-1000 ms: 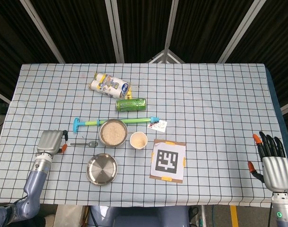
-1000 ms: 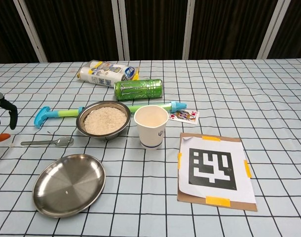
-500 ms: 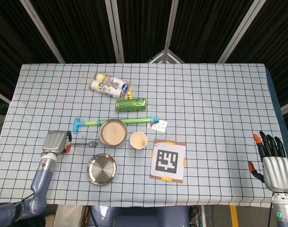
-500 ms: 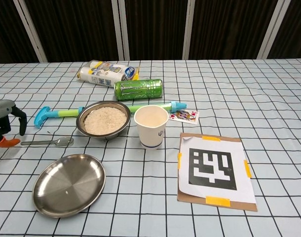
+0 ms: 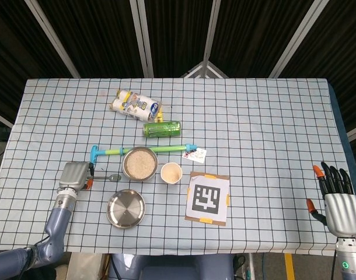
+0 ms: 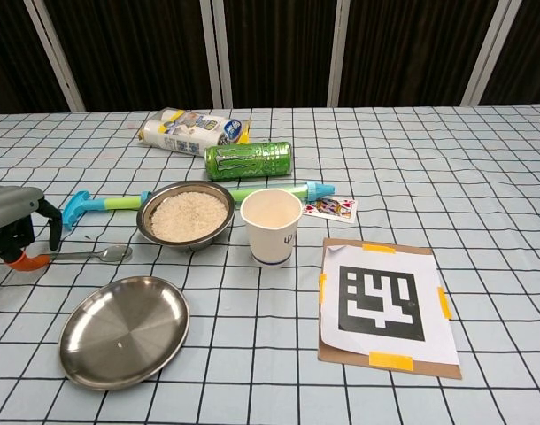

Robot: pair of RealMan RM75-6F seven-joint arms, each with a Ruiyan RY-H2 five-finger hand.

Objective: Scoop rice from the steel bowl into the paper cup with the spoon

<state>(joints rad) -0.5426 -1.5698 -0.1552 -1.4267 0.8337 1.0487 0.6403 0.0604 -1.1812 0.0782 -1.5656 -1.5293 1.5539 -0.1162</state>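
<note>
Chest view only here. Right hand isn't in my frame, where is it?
Observer: Head view has the right hand by the near right corner of the table, far from the paper cup.
Operator: Holding anything?
Observer: No. Its fingers are apart, with nothing in them.
Operator: Left hand is cut off at my frame edge. Is it over the spoon?
Observer: Head view shows the whole left hand covering the handle end of the spoon. I cannot tell whether it grips it.
</note>
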